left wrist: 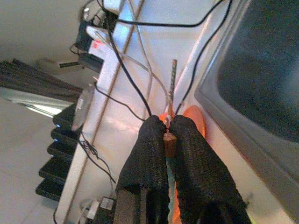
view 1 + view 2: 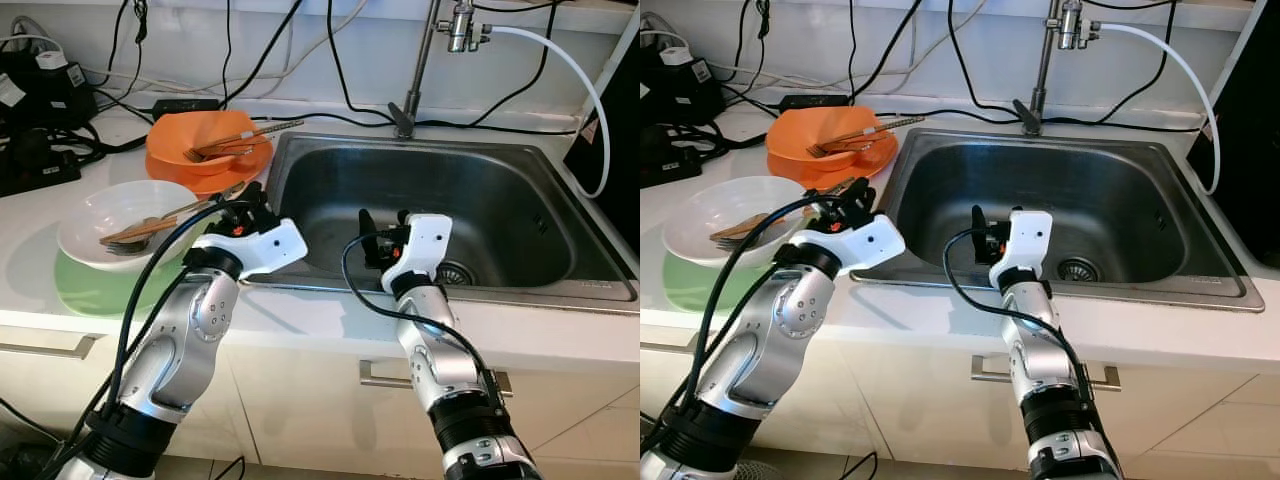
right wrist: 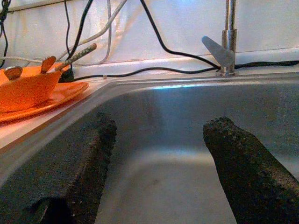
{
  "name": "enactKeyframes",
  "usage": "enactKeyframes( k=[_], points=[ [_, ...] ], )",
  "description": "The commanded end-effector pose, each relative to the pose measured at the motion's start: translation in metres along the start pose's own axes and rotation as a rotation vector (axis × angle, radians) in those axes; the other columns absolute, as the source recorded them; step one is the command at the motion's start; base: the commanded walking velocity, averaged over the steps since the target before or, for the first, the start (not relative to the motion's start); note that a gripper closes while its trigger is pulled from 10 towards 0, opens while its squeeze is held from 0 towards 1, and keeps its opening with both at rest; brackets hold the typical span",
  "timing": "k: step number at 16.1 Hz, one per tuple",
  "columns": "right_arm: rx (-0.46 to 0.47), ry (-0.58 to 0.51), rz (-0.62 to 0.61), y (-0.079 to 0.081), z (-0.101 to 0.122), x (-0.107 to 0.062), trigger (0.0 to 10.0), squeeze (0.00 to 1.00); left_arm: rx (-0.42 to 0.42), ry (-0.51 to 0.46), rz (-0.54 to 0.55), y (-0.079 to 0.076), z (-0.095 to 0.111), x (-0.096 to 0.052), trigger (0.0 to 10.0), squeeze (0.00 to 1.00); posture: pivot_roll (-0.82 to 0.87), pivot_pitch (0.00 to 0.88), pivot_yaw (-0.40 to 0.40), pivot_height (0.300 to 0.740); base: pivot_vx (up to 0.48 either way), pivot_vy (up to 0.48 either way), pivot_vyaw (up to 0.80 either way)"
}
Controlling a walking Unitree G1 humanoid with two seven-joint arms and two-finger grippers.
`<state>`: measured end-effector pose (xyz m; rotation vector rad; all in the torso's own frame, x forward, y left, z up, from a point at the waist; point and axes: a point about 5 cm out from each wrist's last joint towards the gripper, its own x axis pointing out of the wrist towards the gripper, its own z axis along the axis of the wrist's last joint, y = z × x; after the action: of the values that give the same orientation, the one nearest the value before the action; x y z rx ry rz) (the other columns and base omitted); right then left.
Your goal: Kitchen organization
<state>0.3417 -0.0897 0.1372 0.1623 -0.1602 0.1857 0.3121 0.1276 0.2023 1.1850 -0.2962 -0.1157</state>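
We see our left tool [image 2: 243,203] pinched on a wooden utensil handle [image 1: 170,143] above the white bowl [image 2: 95,215] near the tabletop's front edge, right tool [image 2: 383,232] spread wide inside the steel sink [image 2: 520,215], orange bowl [image 2: 180,140] behind.

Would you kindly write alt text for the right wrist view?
The right gripper, fingers wide apart, hangs inside the steel sink. Beyond the rim, an orange bowl on an orange plate holds utensils; a faucet rises behind.
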Motion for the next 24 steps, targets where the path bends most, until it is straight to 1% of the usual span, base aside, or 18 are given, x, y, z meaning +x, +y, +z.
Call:
enactKeyframes(
  k=[1,2,3,5,7,8,9,10,12,13,14,15,16,18,19,21,23,24],
  points=[
    [0.013,0.016,-0.009,-0.002,-0.003,0.0,10.0,0.0,0.031,-0.008,0.027,0.011,0.006,0.003,0.0,0.0,0.1,0.026,-0.005,0.74,0.0,0.0,0.0],
    [0.013,0.015,-0.008,-0.001,-0.003,0.0,10.0,0.0,0.048,-0.024,0.058,0.02,0.011,0.005,0.0,0.0,0.1,0.026,-0.005,0.74,0.0,0.0,0.0],
    [0.013,0.015,-0.008,-0.001,-0.003,0.0,10.0,0.0,0.05,-0.03,0.066,0.022,0.012,0.005,0.0,0.0,0.1,0.026,-0.005,0.74,0.0,0.0,0.0],
    [0.016,0.014,-0.008,-0.001,-0.003,0.0,10.0,0.0,0.088,-0.068,0.143,0.042,0.025,0.008,0.0,0.0,0.1,0.024,-0.006,0.74,0.0,0.0,0.0],
    [0.015,0.014,-0.007,-0.001,-0.003,0.0,10.0,0.0,0.102,-0.085,0.196,0.055,0.033,0.01,0.0,0.0,0.1,0.022,-0.005,0.74,0.0,0.0,0.0],
    [0.015,0.015,-0.008,-0.001,-0.003,0.0,10.0,0.0,0.092,-0.115,0.233,0.063,0.041,0.01,10.0,0.0,0.1,0.022,-0.006,0.74,0.0,0.0,0.0],
    [0.016,0.014,-0.009,-0.001,-0.003,0.0,10.0,0.0,0.076,-0.14,0.254,0.066,0.046,0.01,10.0,0.0,0.1,0.022,-0.005,0.74,0.0,0.0,0.0],
    [0.017,0.014,-0.009,-0.001,-0.003,0.001,10.0,0.0,0.038,-0.199,0.279,0.07,0.055,0.01,10.0,0.0,0.1,0.019,-0.007,0.74,0.0,0.0,0.0],
    [0.024,0.005,-0.006,0.0,-0.002,0.001,10.0,0.0,-0.219,-0.447,0.266,0.069,0.089,0.004,10.0,0.0,0.1,0.019,-0.007,0.74,0.0,0.0,0.0],
    [0.026,-0.001,-0.004,0.0,-0.001,0.001,10.0,0.0,-0.31,-0.508,0.256,0.068,0.097,0.002,10.0,0.0,0.1,0.015,-0.006,0.74,0.0,0.0,0.0],
    [0.025,-0.001,-0.005,0.0,-0.001,0.001,10.0,0.0,-0.433,-0.542,0.222,0.065,0.103,0.001,10.0,0.0,0.09,0.015,-0.001,0.74,0.0,0.0,0.0],
    [0.018,0.003,-0.009,-0.001,-0.002,0.001,10.0,0.0,-0.529,-0.569,0.175,0.06,0.11,0.003,10.0,0.0,0.1,0.015,-0.005,0.74,0.0,0.0,0.0],
    [0.014,0.007,-0.012,-0.002,-0.003,0.0,10.0,0.0,-0.57,-0.608,0.144,0.057,0.117,0.005,10.0,0.0,0.09,0.017,-0.003,0.74,0.0,0.0,0.0],
    [0.018,0.001,-0.011,-0.002,-0.002,0.0,10.0,0.0,-0.66,-0.693,0.156,0.065,0.131,0.006,10.0,0.0,0.09,0.019,0.0,0.74,0.0,0.0,0.0],
    [0.025,-0.005,-0.011,-0.002,-0.002,0.0,10.0,0.0,-0.726,-0.737,0.157,0.068,0.136,0.007,10.0,0.0,0.09,0.019,0.0,0.74,0.0,0.0,0.0],
    [0.029,-0.014,0.005,0.0,-0.001,-0.001,10.0,0.0,-0.885,-0.778,0.135,0.07,0.142,0.01,10.0,0.0,0.08,0.019,0.004,0.74,0.0,0.0,0.0],
    [0.031,-0.022,0.013,0.001,0.0,-0.002,10.0,0.02,-0.979,-0.756,0.14,0.071,0.139,0.014,10.0,0.0,0.08,0.02,0.006,0.74,0.0,0.0,0.0],
    [0.033,-0.024,0.014,0.0,0.001,-0.002,10.0,1.0,-1.052,-0.73,0.14,0.069,0.133,0.018,10.0,0.0,0.08,0.02,0.007,0.74,0.0,0.0,0.0]
  ],
)
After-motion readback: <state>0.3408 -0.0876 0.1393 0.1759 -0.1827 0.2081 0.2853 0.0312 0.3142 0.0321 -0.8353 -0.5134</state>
